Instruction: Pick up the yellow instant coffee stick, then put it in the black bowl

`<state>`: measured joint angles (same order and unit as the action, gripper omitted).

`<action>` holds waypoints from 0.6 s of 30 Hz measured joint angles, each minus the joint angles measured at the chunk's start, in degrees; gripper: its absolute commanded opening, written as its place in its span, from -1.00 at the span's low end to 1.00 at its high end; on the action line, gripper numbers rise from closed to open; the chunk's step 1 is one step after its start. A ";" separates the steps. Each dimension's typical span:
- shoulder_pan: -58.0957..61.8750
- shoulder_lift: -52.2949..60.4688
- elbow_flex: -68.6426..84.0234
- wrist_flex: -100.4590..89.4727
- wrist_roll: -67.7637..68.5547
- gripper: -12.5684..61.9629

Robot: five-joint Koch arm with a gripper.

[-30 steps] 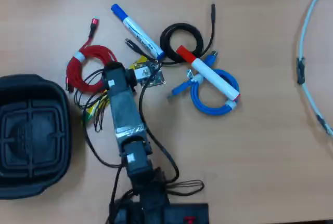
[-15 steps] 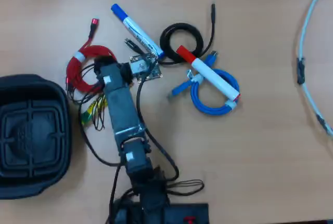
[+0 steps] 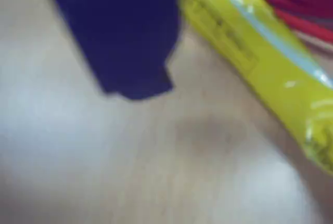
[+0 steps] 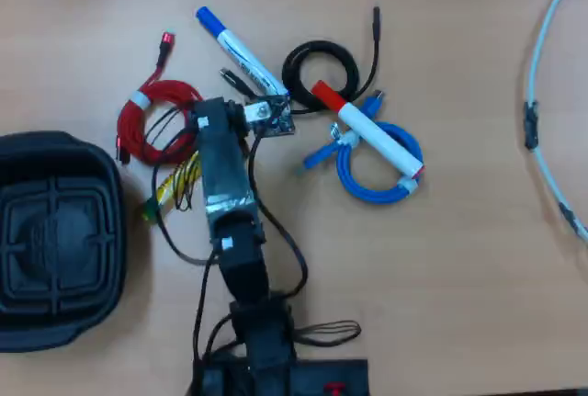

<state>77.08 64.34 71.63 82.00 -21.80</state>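
Observation:
The yellow instant coffee stick (image 3: 260, 63) lies slantwise on the wooden table, close under the wrist camera. In the overhead view its yellow body (image 4: 173, 185) and green end stick out to the left from under the arm. My gripper (image 4: 195, 143) hangs over the stick and the arm's own body mostly hides it. In the wrist view only one dark finger (image 3: 130, 52) shows, just left of the stick with a small gap. The other jaw is out of view. The black bowl (image 4: 103, 175) stands at the left edge, empty, a short way left of the stick.
A red coiled cable (image 4: 152, 120) lies right beside the stick and shows in the wrist view (image 3: 302, 0). A blue-capped marker (image 4: 241, 51), a black cable coil (image 4: 320, 51), a red-capped marker (image 4: 367, 130) and a blue cable coil (image 4: 367, 185) lie to the right.

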 measured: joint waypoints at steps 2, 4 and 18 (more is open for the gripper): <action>0.00 -0.70 0.00 0.00 0.09 0.88; 0.09 -1.32 0.00 0.00 1.14 0.88; -0.35 -6.86 -8.00 1.23 2.46 0.88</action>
<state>76.73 57.48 63.63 83.23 -19.34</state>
